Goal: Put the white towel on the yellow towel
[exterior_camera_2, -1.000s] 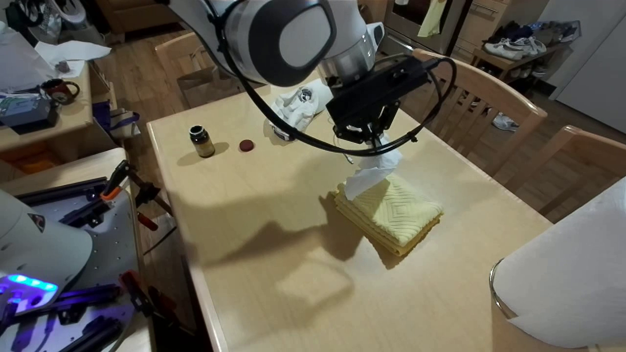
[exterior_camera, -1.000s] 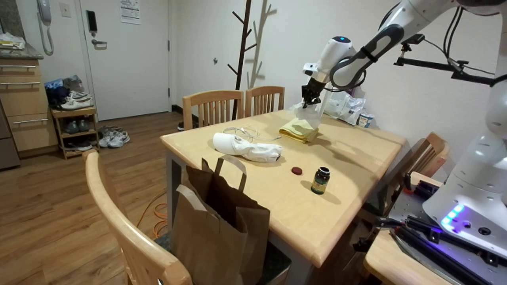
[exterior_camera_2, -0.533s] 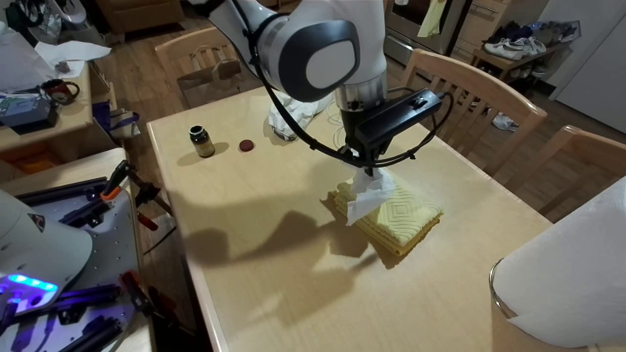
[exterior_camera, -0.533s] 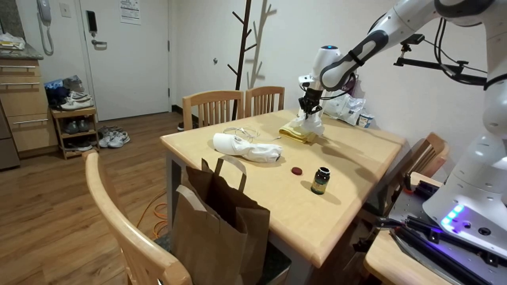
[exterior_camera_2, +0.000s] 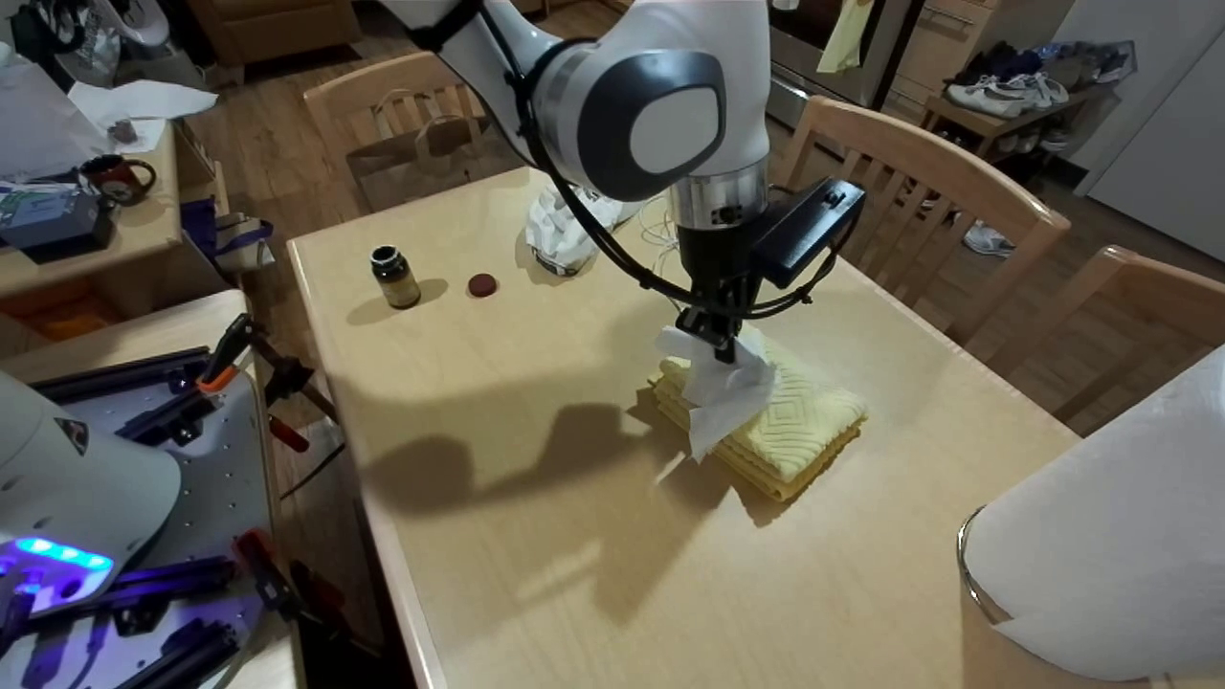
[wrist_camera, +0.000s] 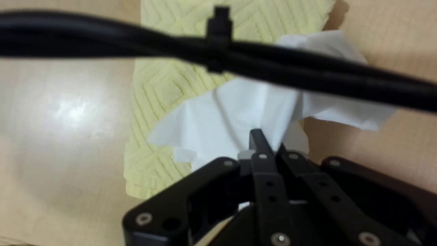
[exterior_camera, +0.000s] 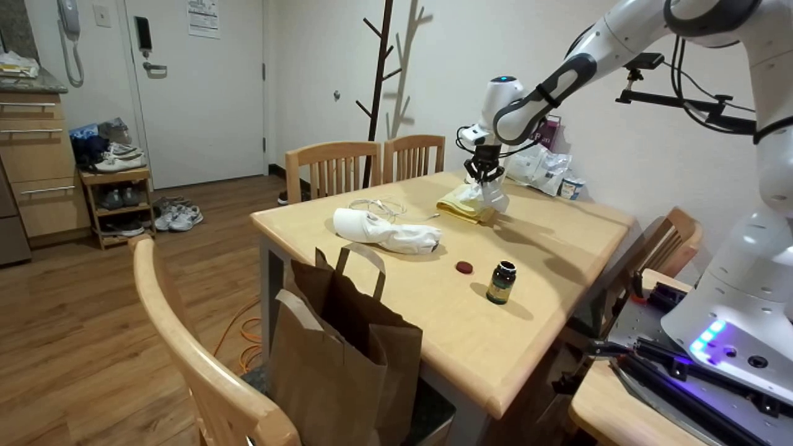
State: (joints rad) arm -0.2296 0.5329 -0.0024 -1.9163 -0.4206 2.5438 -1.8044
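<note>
The white towel [exterior_camera_2: 724, 407], thin and crumpled, hangs from my gripper [exterior_camera_2: 724, 354] over one side of the folded yellow towel [exterior_camera_2: 809, 421]. In the wrist view the gripper [wrist_camera: 271, 145] is shut on a pinched fold of the white towel [wrist_camera: 232, 109]. Part of it covers the yellow towel [wrist_camera: 164, 89] and part reaches past its edge over the table. In an exterior view the white towel [exterior_camera: 494, 198] hangs below the gripper [exterior_camera: 482, 179], partly hiding the yellow towel [exterior_camera: 460, 207]. I cannot tell how much of it rests on the yellow cloth.
A dark bottle [exterior_camera: 501, 282] and red lid [exterior_camera: 464, 267] stand on the table [exterior_camera: 446, 322]. A white wrapped roll [exterior_camera: 387, 231] and thin cable [exterior_camera: 387, 207] lie there too. A paper roll [exterior_camera_2: 1110, 536] stands near the yellow towel. Plastic bags [exterior_camera: 539, 166] sit by the wall.
My gripper has come down and turned to point more straight down. It has brought the white towel lower, against or close over the yellow towel. The yellow towel has not moved.
</note>
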